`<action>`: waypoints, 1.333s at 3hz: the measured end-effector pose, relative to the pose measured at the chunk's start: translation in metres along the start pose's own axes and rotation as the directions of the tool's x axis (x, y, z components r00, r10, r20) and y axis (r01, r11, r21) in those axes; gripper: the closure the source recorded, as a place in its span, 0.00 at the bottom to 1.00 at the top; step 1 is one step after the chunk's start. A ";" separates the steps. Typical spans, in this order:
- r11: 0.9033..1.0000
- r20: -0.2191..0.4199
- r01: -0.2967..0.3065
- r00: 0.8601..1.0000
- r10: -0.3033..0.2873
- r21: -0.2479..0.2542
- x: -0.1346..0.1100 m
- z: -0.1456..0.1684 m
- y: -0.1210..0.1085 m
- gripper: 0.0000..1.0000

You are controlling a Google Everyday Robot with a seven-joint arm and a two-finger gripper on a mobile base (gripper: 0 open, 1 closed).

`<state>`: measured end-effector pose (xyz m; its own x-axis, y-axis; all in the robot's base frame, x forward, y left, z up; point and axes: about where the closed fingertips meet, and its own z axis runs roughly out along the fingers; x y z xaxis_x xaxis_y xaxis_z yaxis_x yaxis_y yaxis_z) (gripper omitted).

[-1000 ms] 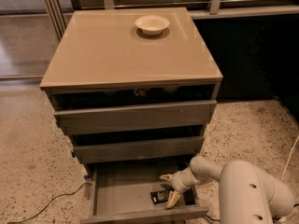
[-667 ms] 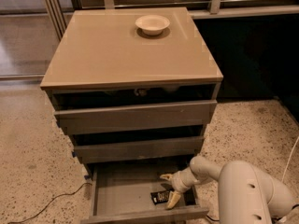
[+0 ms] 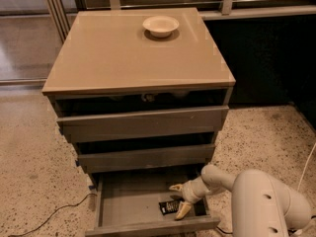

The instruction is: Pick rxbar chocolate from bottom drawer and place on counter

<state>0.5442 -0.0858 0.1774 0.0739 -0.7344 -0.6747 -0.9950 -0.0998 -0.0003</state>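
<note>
The bottom drawer (image 3: pixel 123 206) is pulled out, showing its grey floor. The rxbar chocolate (image 3: pixel 169 207), a small black wrapper with white lettering, lies flat on that floor near the front right. My gripper (image 3: pixel 179 199) reaches down into the drawer from the right, its two pale fingers spread open. One fingertip (image 3: pixel 175 187) sits behind the bar and the other (image 3: pixel 182 211) just right of it, near the drawer front. The tan counter (image 3: pixel 118 53) tops the cabinet.
A cream bowl (image 3: pixel 160 25) stands at the back of the counter. The two upper drawers (image 3: pixel 143 122) are slightly ajar. My white arm (image 3: pixel 261 201) fills the lower right. A dark cable (image 3: pixel 49 216) trails over the speckled floor at left.
</note>
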 end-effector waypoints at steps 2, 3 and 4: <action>1.000 -0.005 -0.002 1.000 0.002 0.000 0.001 -0.002 -0.001 0.19; 1.000 -0.006 -0.002 1.000 0.002 0.000 -0.001 -0.004 -0.002 0.21; 1.000 -0.010 -0.004 1.000 0.004 0.000 0.004 -0.003 -0.004 0.13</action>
<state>0.5490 -0.0902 0.1766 0.0708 -0.7414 -0.6674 -0.9952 -0.0974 0.0025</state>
